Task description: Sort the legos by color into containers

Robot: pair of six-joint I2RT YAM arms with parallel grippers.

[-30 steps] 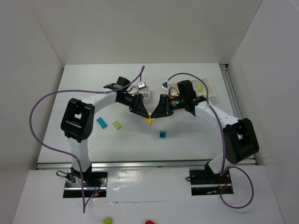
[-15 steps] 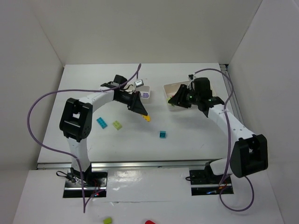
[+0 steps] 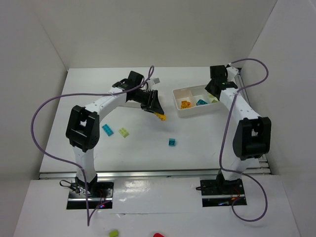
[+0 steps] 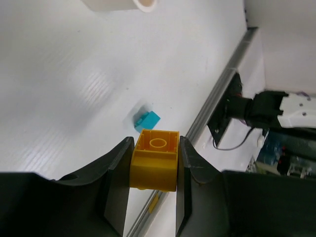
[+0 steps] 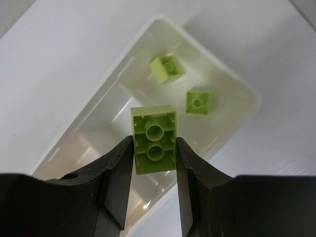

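Note:
My left gripper is shut on a yellow-orange lego, held above the table's middle. My right gripper is shut on a lime lego and holds it over the white tray. The tray's end compartment holds two lime legos. In the top view its other compartments hold orange legos and a cyan one. Loose on the table lie a cyan lego, a lime lego and a teal lego.
A white container edge shows at the top of the left wrist view; in the top view it is the tray on the right. White walls enclose the table on three sides. A metal rail runs along the near edge.
My right arm has swung from the table's middle back and right, and now holds the lime lego over the tray's end. My left gripper has shifted slightly back with the yellow-orange lego.

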